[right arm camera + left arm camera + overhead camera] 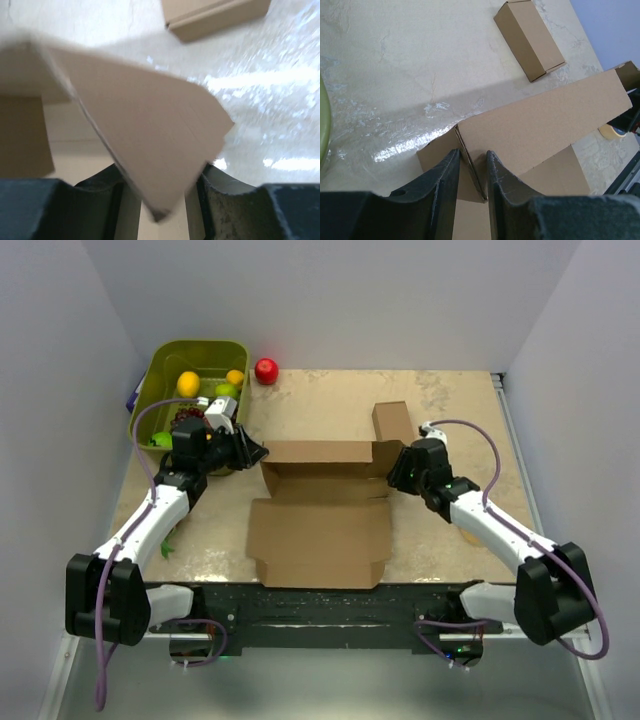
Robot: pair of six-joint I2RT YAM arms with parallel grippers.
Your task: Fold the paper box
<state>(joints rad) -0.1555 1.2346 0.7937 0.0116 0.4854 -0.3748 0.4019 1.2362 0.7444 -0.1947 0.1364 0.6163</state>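
Top external view: large brown corrugated cardboard paper box (320, 530) lies at frame centre, long axis left-right, open lid flap toward the bottom edge. Its upper-left wall corner is pinched by the left gripper (258, 453), its upper-right flap by the right gripper (393, 472).

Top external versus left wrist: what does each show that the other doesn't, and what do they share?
Only the top external shows the whole green bin, the red apple and the whole paper box, including its flat near panel. Only the left wrist shows, close up, the left gripper pinching the corner edge of the box's raised wall. Both show that raised wall and the small box beyond it.
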